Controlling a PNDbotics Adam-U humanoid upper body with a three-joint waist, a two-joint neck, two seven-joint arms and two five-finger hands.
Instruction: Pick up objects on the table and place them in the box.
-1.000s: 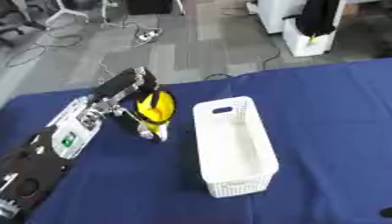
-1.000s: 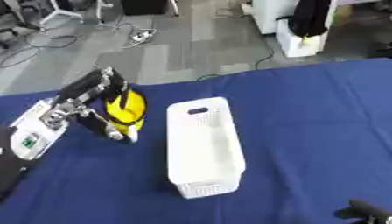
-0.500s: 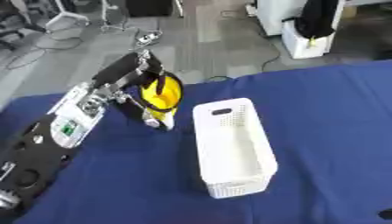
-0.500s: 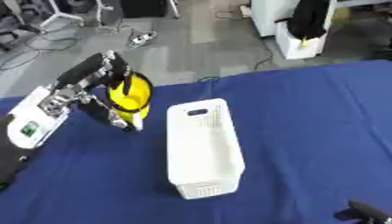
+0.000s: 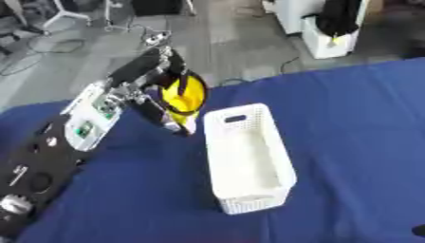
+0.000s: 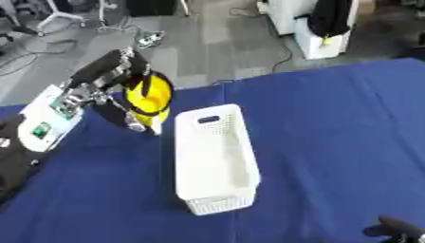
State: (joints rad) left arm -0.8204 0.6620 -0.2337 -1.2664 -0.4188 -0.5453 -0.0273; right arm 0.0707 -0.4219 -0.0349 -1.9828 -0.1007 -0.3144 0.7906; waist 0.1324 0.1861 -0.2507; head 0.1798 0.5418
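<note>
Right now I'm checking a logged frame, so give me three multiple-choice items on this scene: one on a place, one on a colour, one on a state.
1. Where is the left hand?
A. left of the white basket
B. inside it
C. right of it

2. What colour is the object it holds?
A. red
B. yellow
C. green

3. What is in the basket?
A. nothing visible
B. the yellow object
C. a stack of objects

Answers: 1 A, the arm comes in from the left beside the rim. 2 B, the shell is yellow with a dark band. 3 A, only its white floor shows.
</note>
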